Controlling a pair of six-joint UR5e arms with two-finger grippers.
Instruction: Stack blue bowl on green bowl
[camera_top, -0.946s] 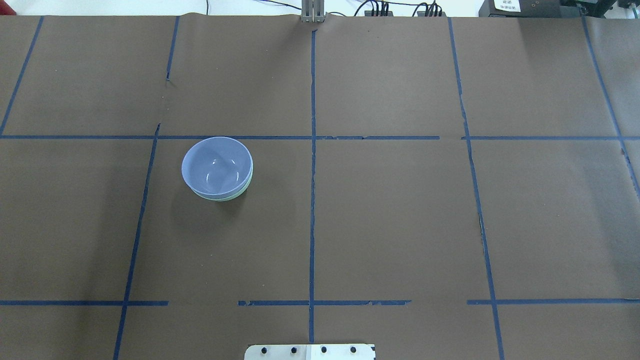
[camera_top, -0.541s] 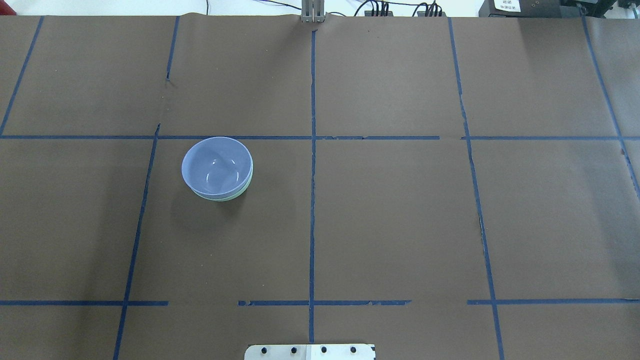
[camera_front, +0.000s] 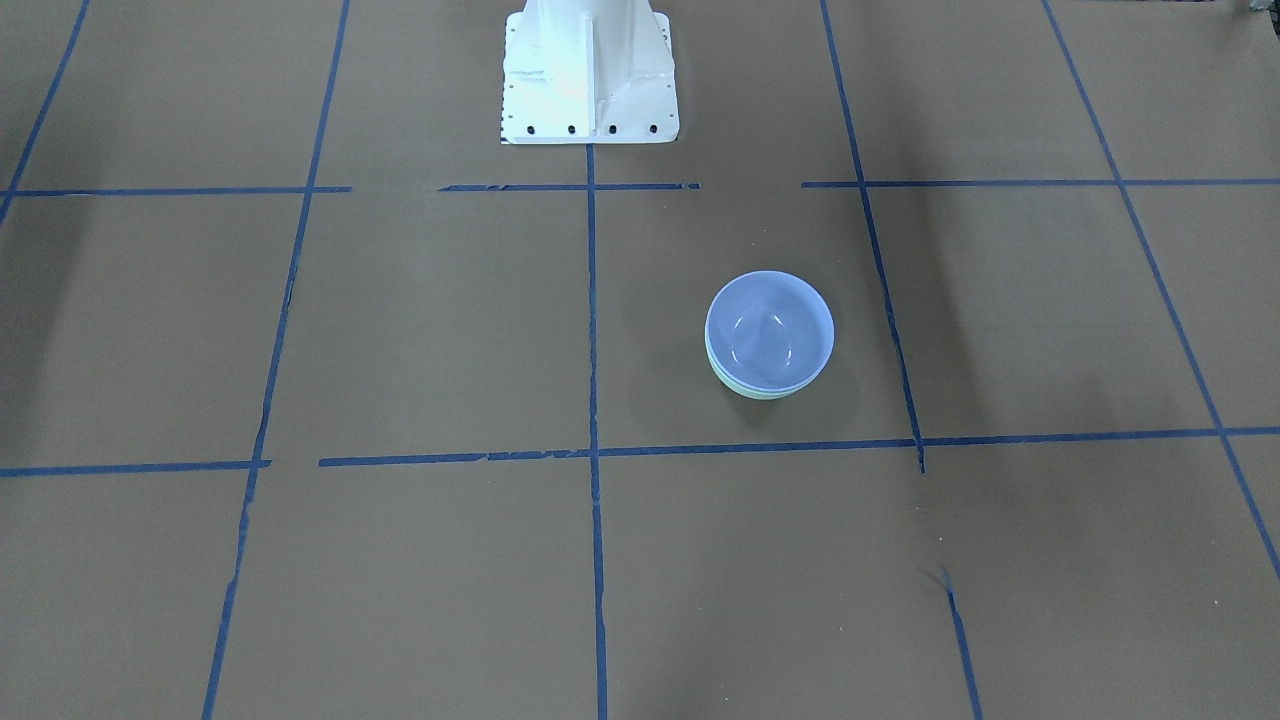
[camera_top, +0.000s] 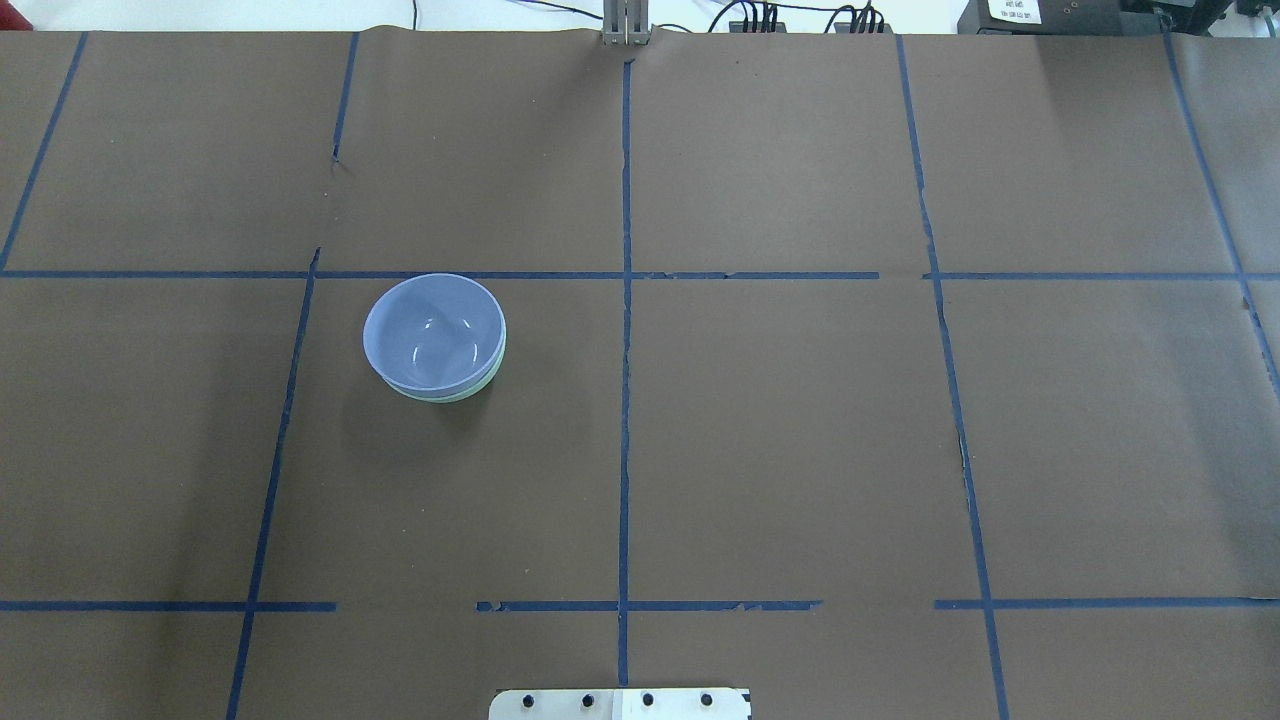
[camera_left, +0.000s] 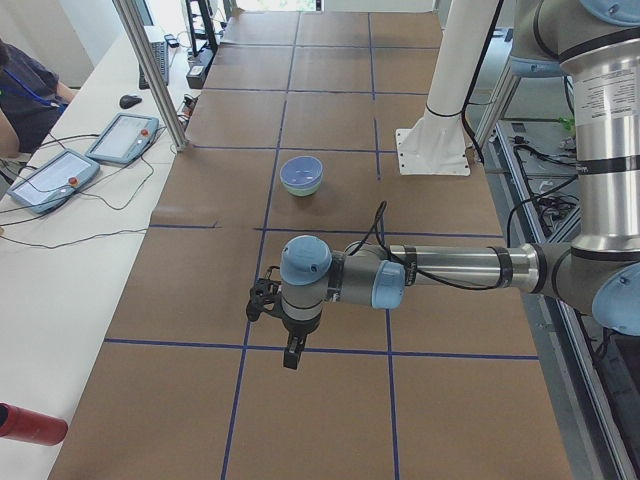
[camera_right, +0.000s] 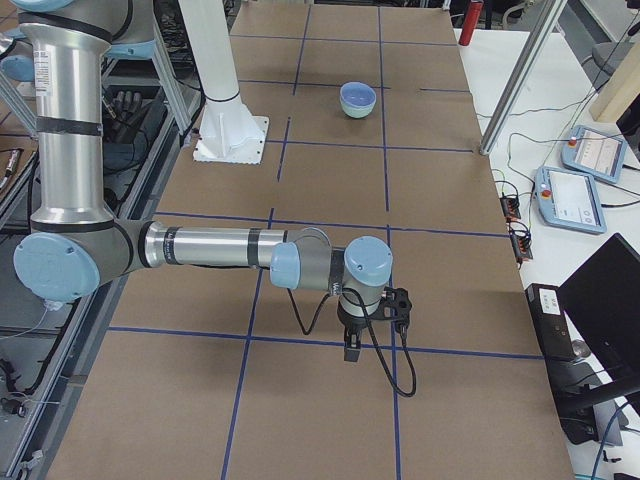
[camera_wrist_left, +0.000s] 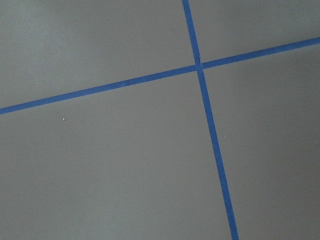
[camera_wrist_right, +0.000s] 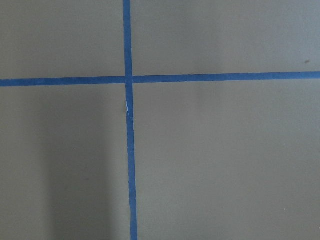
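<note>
The blue bowl (camera_top: 433, 330) sits nested upright inside the green bowl (camera_top: 484, 380), whose rim shows only as a thin mint edge beneath it. The stack also shows in the front-facing view, blue bowl (camera_front: 770, 330) over green bowl (camera_front: 762, 393), and small in both side views (camera_left: 301, 172) (camera_right: 357, 96). My left gripper (camera_left: 290, 356) hangs far from the bowls, pointing down over the table; I cannot tell if it is open or shut. My right gripper (camera_right: 353, 349) hangs likewise at the opposite end; its state cannot be told either. Both wrist views show only brown paper and blue tape.
The white robot pedestal (camera_front: 588, 70) stands at the table's robot-side edge. A metal post (camera_left: 150, 70) and control tablets (camera_left: 122, 138) are on the side table across from the robot. A red cylinder (camera_left: 30, 425) lies near that table's end.
</note>
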